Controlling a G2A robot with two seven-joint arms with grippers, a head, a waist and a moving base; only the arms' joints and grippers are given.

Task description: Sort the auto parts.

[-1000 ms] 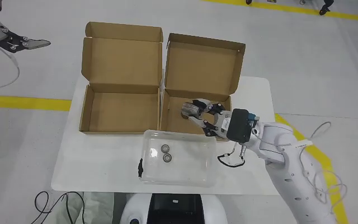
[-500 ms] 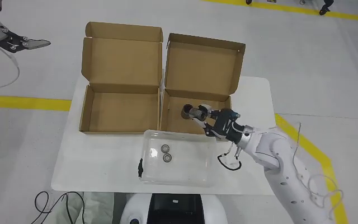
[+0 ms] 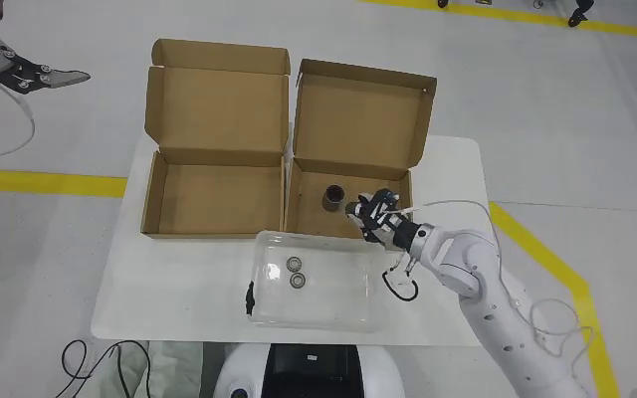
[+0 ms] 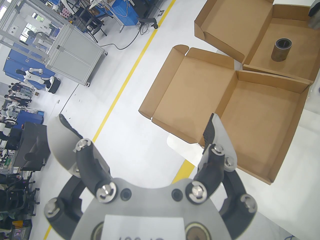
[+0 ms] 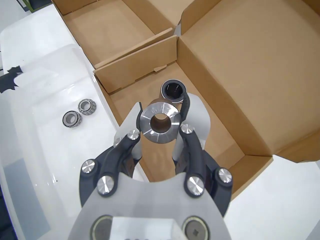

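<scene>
My right gripper is shut on a silver metal sleeve, held over the near side of the right cardboard box. In the top view this right gripper hangs just right of a dark cylindrical bushing, which stands upright on the box floor; the dark bushing is apart from the sleeve. Two ring bearings lie in the clear plastic tray. My left gripper is open with nothing in it, out over the floor far left of the table.
The left cardboard box sits open beside the right one, both lids folded back. The tray stands against the boxes' front walls. A black cable loop hangs from the right wrist. A yellow floor line runs left.
The right wrist has turned and the gripper has drawn slightly right and toward the front, uncovering the dark bushing. The left arm, bushing and bearings have not moved.
</scene>
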